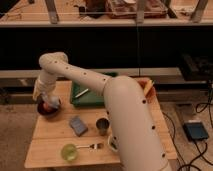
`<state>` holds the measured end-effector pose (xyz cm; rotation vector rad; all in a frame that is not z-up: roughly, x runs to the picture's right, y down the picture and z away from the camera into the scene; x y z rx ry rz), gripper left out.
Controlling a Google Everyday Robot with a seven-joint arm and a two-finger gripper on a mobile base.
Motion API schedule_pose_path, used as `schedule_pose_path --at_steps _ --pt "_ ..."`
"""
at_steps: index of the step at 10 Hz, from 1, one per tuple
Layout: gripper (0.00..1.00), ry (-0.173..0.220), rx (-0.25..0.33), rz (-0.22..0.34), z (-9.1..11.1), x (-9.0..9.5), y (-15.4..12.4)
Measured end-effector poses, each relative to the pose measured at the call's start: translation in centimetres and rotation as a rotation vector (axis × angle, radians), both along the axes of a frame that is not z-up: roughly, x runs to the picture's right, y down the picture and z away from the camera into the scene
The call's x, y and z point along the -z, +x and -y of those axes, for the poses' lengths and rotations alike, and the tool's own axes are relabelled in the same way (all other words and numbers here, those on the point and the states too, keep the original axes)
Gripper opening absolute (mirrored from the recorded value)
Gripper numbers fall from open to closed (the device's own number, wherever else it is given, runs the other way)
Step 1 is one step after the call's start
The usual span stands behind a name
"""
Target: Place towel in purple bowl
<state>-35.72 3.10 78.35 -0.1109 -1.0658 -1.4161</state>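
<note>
Smooth glossy white plastic arm (120,100), gripper (48,101) over the bowl (47,108), pale matt wood table (50,135), shiny metal cup (102,125), green plastic tray (87,96)

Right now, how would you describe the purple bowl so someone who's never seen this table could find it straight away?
Start at the wooden table and go to its far left edge, left of the green tray. The purple bowl sits there, directly under the gripper at the end of the white arm. It is the only dark, round dish there; the green cup is at the front edge and the metal cup is mid-table.
</note>
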Motion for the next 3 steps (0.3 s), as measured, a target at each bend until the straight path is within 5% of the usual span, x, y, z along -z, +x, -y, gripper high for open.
schedule_pose_path --at_steps 3 --pt "0.80 -0.008 0.004 0.025 0.82 0.82 0.14"
